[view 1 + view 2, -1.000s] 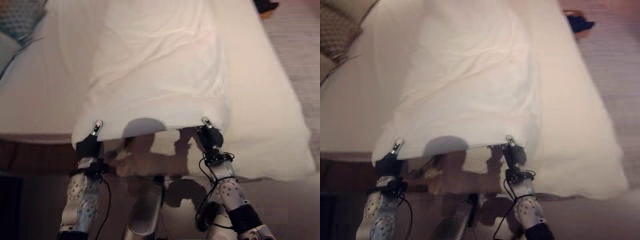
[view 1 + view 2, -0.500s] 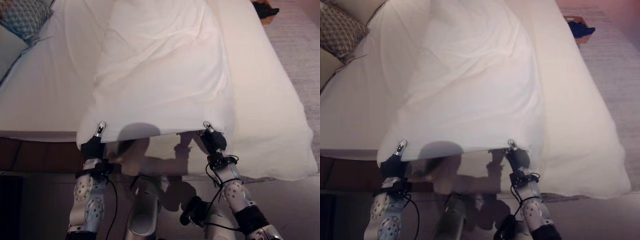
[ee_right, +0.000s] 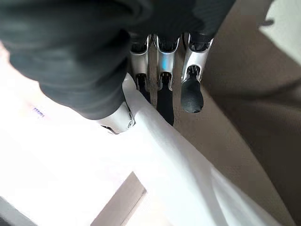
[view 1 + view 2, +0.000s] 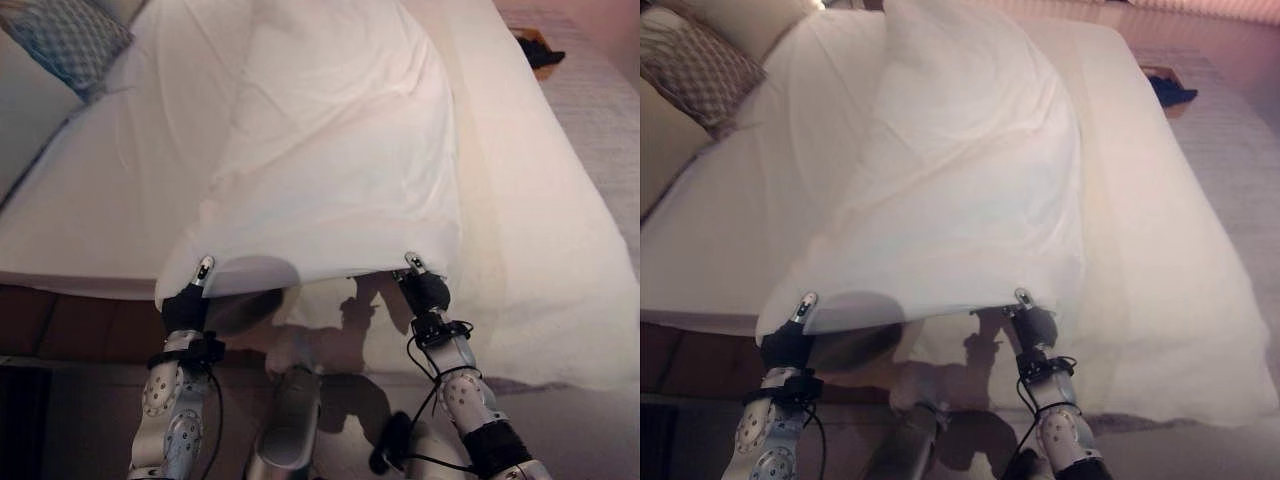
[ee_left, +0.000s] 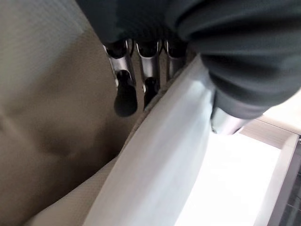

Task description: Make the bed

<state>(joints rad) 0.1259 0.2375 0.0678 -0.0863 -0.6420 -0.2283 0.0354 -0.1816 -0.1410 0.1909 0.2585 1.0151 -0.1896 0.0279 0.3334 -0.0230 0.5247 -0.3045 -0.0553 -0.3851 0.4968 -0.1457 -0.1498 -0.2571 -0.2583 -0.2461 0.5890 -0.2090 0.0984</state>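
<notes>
A white top sheet [image 4: 330,170] lies lengthwise along the middle of the bed [image 4: 90,200], its near edge lifted off the mattress. My left hand [image 4: 187,300] holds that edge at its left corner and my right hand [image 4: 424,287] holds it near the right corner. In the left wrist view the sheet's hem [image 5: 160,155] runs between my thumb [image 5: 225,123] and fingers [image 5: 125,96], pinched. In the right wrist view the hem [image 3: 174,155] is likewise pinched between thumb [image 3: 117,120] and fingers [image 3: 163,101]. The raised edge is stretched nearly straight between the two hands.
A patterned cushion [image 4: 695,65] rests at the bed's far left. The fitted sheet hangs over the bed's right side [image 4: 560,300]. A dark object [image 4: 1170,90] lies in an open wooden box at the far right. The bed's brown wooden base [image 4: 60,320] shows at the near left.
The camera has tilted up, showing more of the bed's far end. The sheet's near edge, held in both hands, is drawn tighter and sits a little farther over the bed.
</notes>
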